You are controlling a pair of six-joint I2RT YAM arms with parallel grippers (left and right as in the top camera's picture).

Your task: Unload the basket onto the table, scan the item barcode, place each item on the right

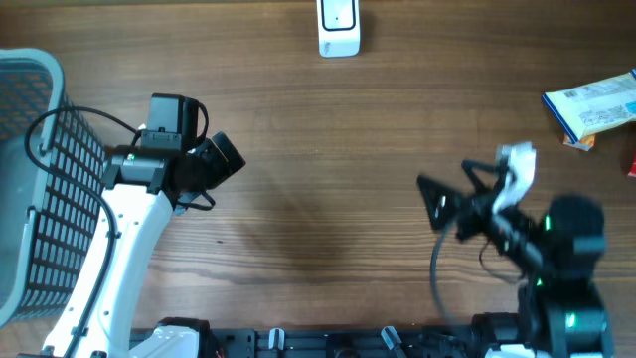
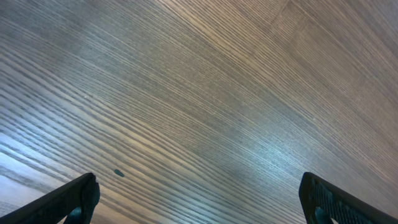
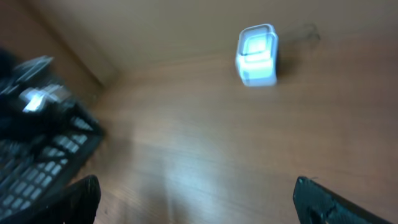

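Note:
The item, a blue and white packet (image 1: 593,107), lies flat at the table's far right edge, apart from both arms. A white barcode scanner (image 1: 338,28) stands at the back centre; the right wrist view shows the scanner (image 3: 257,55) blurred, ahead of the fingers. My left gripper (image 1: 225,159) hovers left of centre, open, and in its wrist view the left gripper (image 2: 199,199) has only bare wood between its fingertips (image 2: 78,196). My right gripper (image 1: 439,199) is right of centre, pointing left, open and empty, as the right gripper (image 3: 199,202) shows in its own view.
A grey wire basket (image 1: 30,189) stands at the left edge beside the left arm. Something red (image 1: 631,164) shows at the right edge below the packet. In the right wrist view the left arm (image 3: 43,102) and the basket (image 3: 37,168) appear at left.

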